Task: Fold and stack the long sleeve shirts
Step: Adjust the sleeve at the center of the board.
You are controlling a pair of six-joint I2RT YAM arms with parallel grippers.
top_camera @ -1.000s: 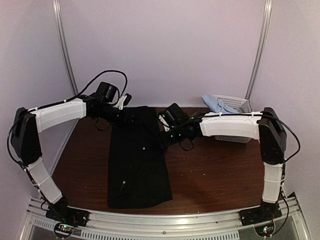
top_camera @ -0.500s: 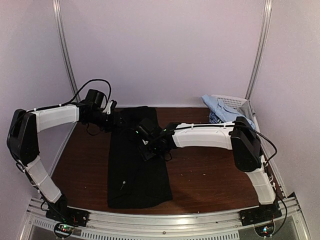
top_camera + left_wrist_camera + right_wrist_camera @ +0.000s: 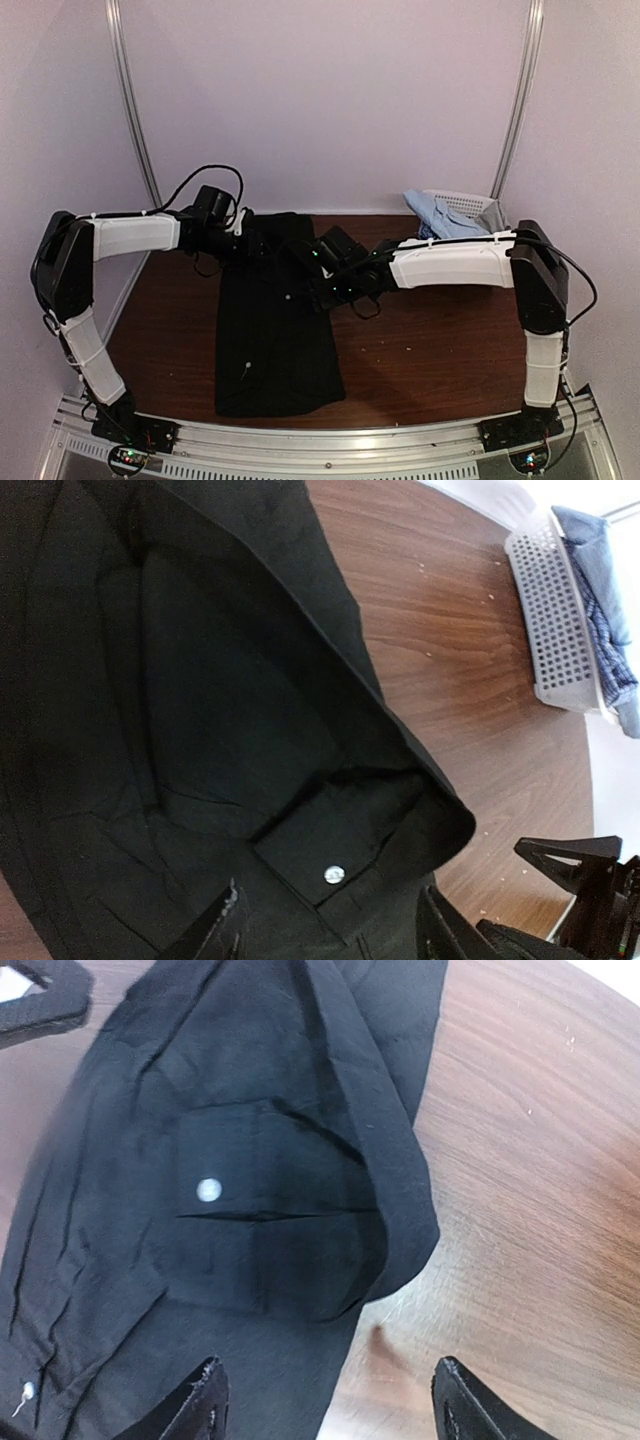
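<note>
A black long sleeve shirt (image 3: 275,330) lies flat as a long folded strip down the middle of the brown table (image 3: 440,340). My left gripper (image 3: 252,238) hovers open over its far left part. In the left wrist view the fingers (image 3: 218,932) straddle a cuff with a pale button (image 3: 333,873), and the cloth is not pinched. My right gripper (image 3: 312,283) hangs open at the shirt's right edge. One of its fingers (image 3: 203,1400) is over cloth and the other is over bare wood. A pale blue shirt (image 3: 435,208) sits in the basket with a checked one (image 3: 612,670).
A white lattice basket (image 3: 470,205) stands at the back right corner, partly behind the right arm. Metal frame posts (image 3: 130,110) rise at the back left and back right. Bare wood (image 3: 540,1160) lies to the right of the black shirt.
The right arm swung left over the shirt, then drew back a little to its right edge. The left gripper shifted slightly down onto the shirt's top. The shirt has not moved.
</note>
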